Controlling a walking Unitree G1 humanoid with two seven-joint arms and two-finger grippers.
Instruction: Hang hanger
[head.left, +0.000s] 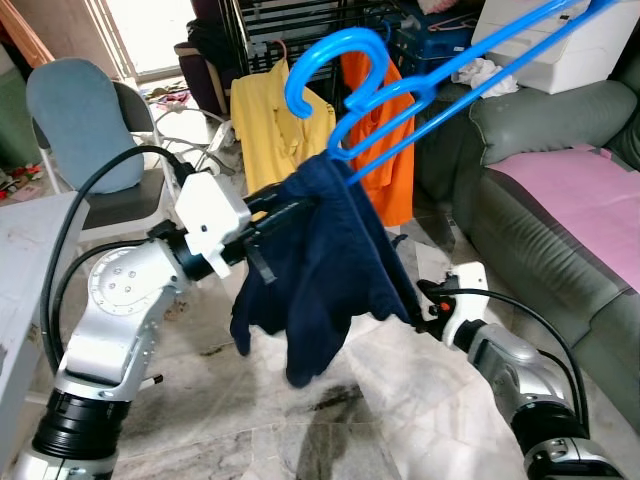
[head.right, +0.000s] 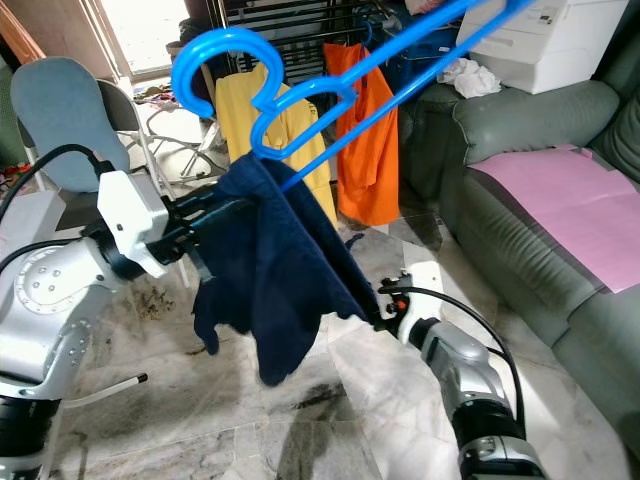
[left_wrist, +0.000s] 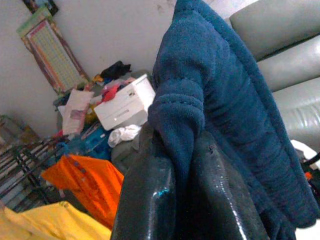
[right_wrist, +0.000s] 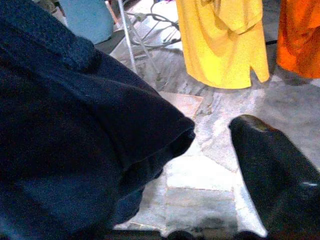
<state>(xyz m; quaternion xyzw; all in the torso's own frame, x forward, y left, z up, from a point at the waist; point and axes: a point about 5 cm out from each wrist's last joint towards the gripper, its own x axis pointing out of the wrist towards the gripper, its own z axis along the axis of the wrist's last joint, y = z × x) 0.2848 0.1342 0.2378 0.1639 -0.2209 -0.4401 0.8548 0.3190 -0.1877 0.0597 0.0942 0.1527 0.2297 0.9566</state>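
Left wrist view: left gripper (left_wrist: 187, 170) pinches dark navy knit garment (head.left: 320, 270), holding it draped on blue plastic hanger (head.left: 400, 90); right gripper (right_wrist: 215, 165) spread beside hem

Obstacles and free room, forward of robot:
- Blue hanger (head.left: 440, 75): slants across the upper middle, hook at head height; blocks a straight upward reach.
- Navy garment (head.left: 330, 260): hangs in the centre between both arms, pinched in the left claw (left_wrist: 182, 165); screens the floor behind it.
- Right claw (right_wrist: 210, 145): fingers spread at the garment's lower hem.
- Green sofa (head.left: 540, 230): closes the right side.
- Chair (head.left: 85, 125) and white bench (head.left: 20, 270): close the left side.
- Yellow shirt (head.left: 265, 125) and orange shirt (head.left: 390, 150): hang on the rack behind, barring the way ahead.
- Marble floor (head.left: 390, 400): open below the garment, between arms.
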